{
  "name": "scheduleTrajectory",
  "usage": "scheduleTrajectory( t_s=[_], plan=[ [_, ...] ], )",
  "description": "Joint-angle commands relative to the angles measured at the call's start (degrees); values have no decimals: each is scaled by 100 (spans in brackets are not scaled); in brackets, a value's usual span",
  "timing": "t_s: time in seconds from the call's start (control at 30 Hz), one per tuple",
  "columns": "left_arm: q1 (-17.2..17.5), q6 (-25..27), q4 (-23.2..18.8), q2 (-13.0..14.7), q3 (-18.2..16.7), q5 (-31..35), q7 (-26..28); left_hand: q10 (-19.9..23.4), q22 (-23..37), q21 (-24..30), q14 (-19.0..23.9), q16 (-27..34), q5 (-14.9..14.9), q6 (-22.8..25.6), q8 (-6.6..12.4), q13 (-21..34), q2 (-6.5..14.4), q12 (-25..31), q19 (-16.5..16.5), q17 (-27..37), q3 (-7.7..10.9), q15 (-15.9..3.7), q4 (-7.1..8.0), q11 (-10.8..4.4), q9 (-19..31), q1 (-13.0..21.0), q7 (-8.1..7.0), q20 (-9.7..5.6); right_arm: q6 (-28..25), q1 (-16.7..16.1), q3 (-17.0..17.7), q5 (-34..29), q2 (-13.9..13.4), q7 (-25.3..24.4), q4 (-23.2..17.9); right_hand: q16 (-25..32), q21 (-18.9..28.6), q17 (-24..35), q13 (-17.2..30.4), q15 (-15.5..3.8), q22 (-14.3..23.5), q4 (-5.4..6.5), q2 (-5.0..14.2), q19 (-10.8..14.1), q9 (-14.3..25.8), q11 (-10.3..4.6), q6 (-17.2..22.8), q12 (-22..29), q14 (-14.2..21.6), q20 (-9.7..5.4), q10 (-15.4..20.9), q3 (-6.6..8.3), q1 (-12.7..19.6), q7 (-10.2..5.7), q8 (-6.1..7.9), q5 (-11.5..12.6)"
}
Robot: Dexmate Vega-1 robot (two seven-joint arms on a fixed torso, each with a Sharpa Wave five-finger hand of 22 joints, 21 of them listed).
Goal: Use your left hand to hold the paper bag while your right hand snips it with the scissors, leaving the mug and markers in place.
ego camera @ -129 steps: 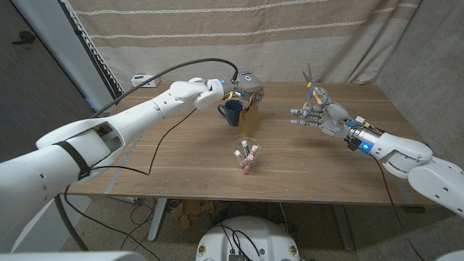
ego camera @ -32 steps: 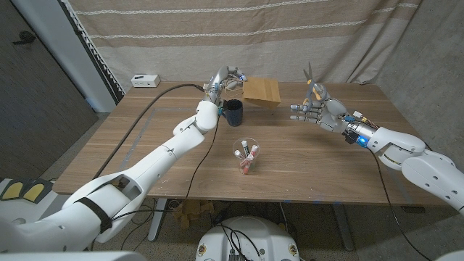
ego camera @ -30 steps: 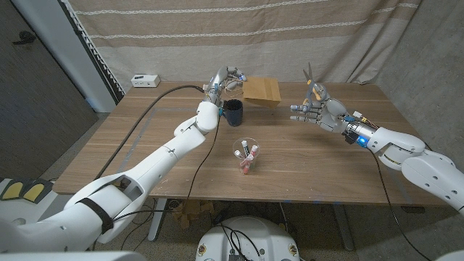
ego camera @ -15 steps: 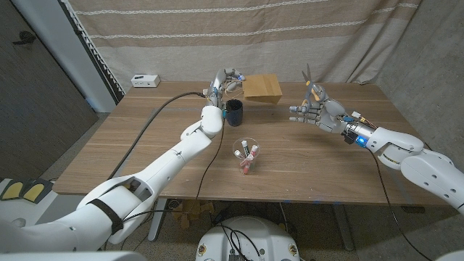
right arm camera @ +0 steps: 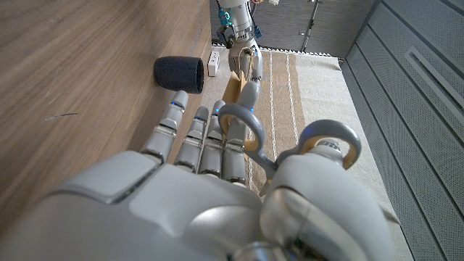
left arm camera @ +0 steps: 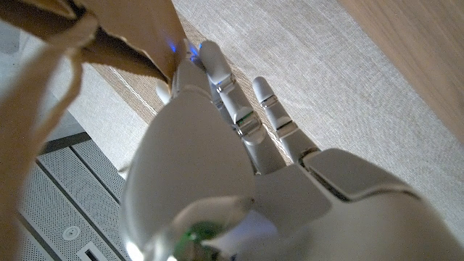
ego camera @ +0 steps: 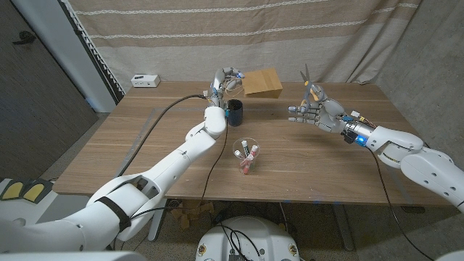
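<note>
Above the table's far edge, left hand (ego camera: 226,77) holds paper bag (ego camera: 262,83) aloft by its rim, presumably presenting it to the scissors (ego camera: 309,82) gripped blades-up in right hand (ego camera: 317,112), well apart; mug (ego camera: 233,113) and markers (ego camera: 246,155) sit below, undisturbed.

The brown kraft paper bag (ego camera: 262,83) is looking matt and creased — the wood-grain desk (ego camera: 145,152) is showing a smooth satin finish. The white left hand (ego camera: 225,80) — glossy plastic — is catching light.
</note>
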Motion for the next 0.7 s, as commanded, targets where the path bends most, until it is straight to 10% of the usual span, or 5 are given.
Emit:
scheduleTrajectory(
  t_s=[0.03,0.7],
  plan=[
    [-216,-372,558,-303,23,-102,252,235,-6,56,53,23,63,30,53,18,31,49,-10,35,31,7,-2,-176,29,-14,51,-646,-79,42,7,19,-115,95,-51,-21,-14,18,34,5,7,-20,22,43,17,-20,7,-29,27,-21,19,-9,35,29,-8,-6],
    [-578,-868,1338,-683,80,-307,364,265,-32,157,75,58,118,53,98,122,11,141,-45,69,80,10,-31,-185,73,-39,99,-637,-327,364,-169,59,-245,297,-96,-26,-58,18,35,9,8,-22,24,70,24,-6,-17,-39,25,-17,23,-15,26,53,-14,-21]
  ],
)
